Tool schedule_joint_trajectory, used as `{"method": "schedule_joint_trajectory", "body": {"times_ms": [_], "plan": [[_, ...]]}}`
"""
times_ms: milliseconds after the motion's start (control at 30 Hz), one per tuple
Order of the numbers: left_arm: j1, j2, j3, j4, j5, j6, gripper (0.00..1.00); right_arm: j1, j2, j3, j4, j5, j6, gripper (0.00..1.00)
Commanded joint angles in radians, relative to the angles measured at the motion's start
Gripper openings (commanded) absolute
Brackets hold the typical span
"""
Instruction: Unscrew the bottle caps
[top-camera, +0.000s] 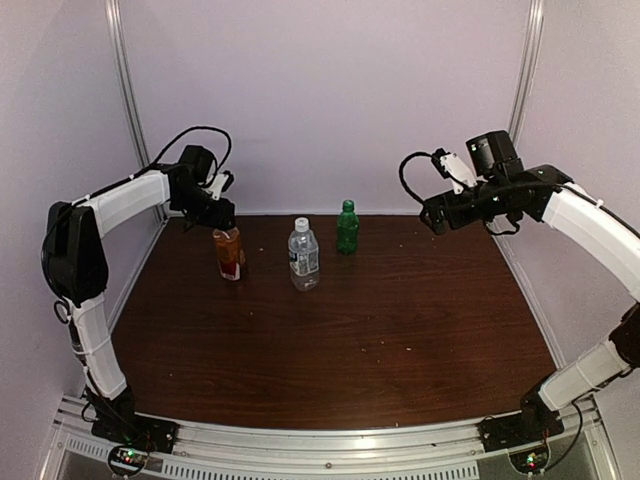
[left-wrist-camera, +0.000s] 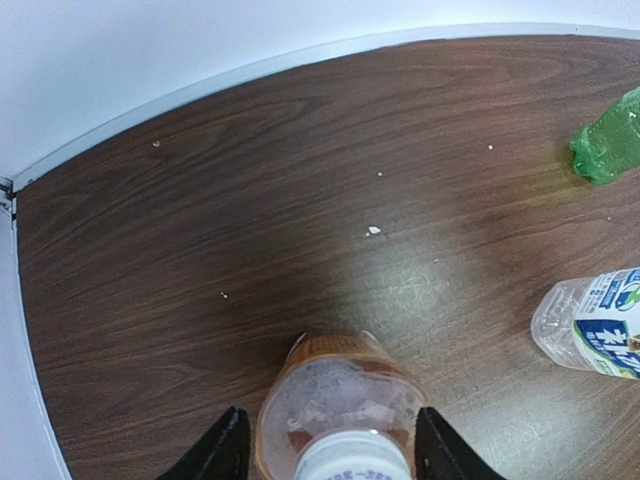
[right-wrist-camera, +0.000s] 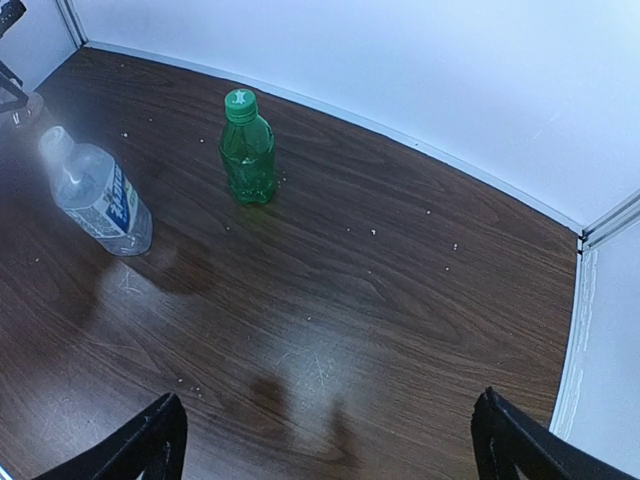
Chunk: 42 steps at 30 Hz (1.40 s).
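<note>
The amber bottle (top-camera: 229, 253) with a red label stands at the back left. My left gripper (top-camera: 218, 215) hangs right over it. In the left wrist view its white cap (left-wrist-camera: 352, 458) sits between my two black fingertips (left-wrist-camera: 225, 450), with a gap on each side, so the left gripper (left-wrist-camera: 335, 455) is open. The clear water bottle (top-camera: 303, 255) with a white cap (top-camera: 301, 223) stands mid-table. The green bottle (top-camera: 347, 228) with a green cap (top-camera: 347, 204) stands behind it. My right gripper (top-camera: 432, 215) is high at the back right, wide open and empty (right-wrist-camera: 335, 450).
White walls close the back and sides, with metal posts in the corners. The right wrist view shows the green bottle (right-wrist-camera: 247, 155) and the water bottle (right-wrist-camera: 95, 195) at the upper left, beyond my right fingers, over bare brown tabletop (right-wrist-camera: 380, 300).
</note>
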<state>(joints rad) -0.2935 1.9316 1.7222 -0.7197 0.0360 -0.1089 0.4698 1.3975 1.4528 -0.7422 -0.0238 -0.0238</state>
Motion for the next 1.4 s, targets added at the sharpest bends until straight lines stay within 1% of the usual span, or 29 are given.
{"method": "schedule_joint_trajectory", "body": {"times_ms": [0,200,300,467,567,600,667,833,933,1000,1067,1100,1233,1300,1367], "plan": [[0.007,0.013,0.042,-0.009,0.037,0.012,0.52,0.009,0.006,-0.012,-0.010,-0.009,-0.003,1.00],[0.007,-0.001,0.052,-0.040,0.046,0.026,0.29,0.012,0.000,-0.012,-0.003,-0.010,0.004,1.00],[0.007,-0.042,0.055,-0.080,0.061,0.058,0.21,0.012,-0.016,-0.013,0.011,-0.016,0.004,1.00],[-0.018,-0.129,0.032,-0.169,0.081,0.136,0.16,0.011,-0.053,-0.028,0.064,-0.053,0.018,1.00],[-0.064,-0.196,-0.003,-0.207,0.086,0.178,0.15,0.013,-0.065,-0.046,0.108,-0.084,0.024,1.00],[-0.089,-0.218,-0.013,-0.216,0.091,0.188,0.15,0.014,-0.068,-0.051,0.118,-0.097,0.051,1.00],[-0.124,-0.264,-0.035,-0.225,0.122,0.201,0.15,0.016,-0.073,-0.057,0.134,-0.133,0.061,1.00],[-0.227,-0.370,-0.075,-0.208,0.253,0.209,0.13,0.025,-0.099,-0.085,0.188,-0.234,0.073,1.00],[-0.291,-0.422,-0.097,-0.153,0.331,0.192,0.13,0.030,-0.122,-0.117,0.235,-0.319,0.069,1.00],[-0.316,-0.450,-0.119,-0.089,0.391,0.165,0.10,0.033,-0.139,-0.143,0.269,-0.400,0.069,1.00],[-0.328,-0.478,-0.162,-0.002,0.445,0.115,0.08,0.034,-0.158,-0.176,0.317,-0.479,0.078,1.00],[-0.333,-0.489,-0.183,0.061,0.467,0.067,0.07,0.037,-0.169,-0.195,0.347,-0.516,0.084,1.00],[-0.349,-0.513,-0.243,0.238,0.534,-0.045,0.03,0.047,-0.192,-0.250,0.457,-0.662,0.126,1.00],[-0.358,-0.514,-0.262,0.325,0.576,-0.090,0.00,0.056,-0.181,-0.248,0.480,-0.732,0.135,1.00],[-0.370,-0.512,-0.271,0.392,0.611,-0.113,0.00,0.070,-0.161,-0.233,0.482,-0.797,0.128,1.00]]}}
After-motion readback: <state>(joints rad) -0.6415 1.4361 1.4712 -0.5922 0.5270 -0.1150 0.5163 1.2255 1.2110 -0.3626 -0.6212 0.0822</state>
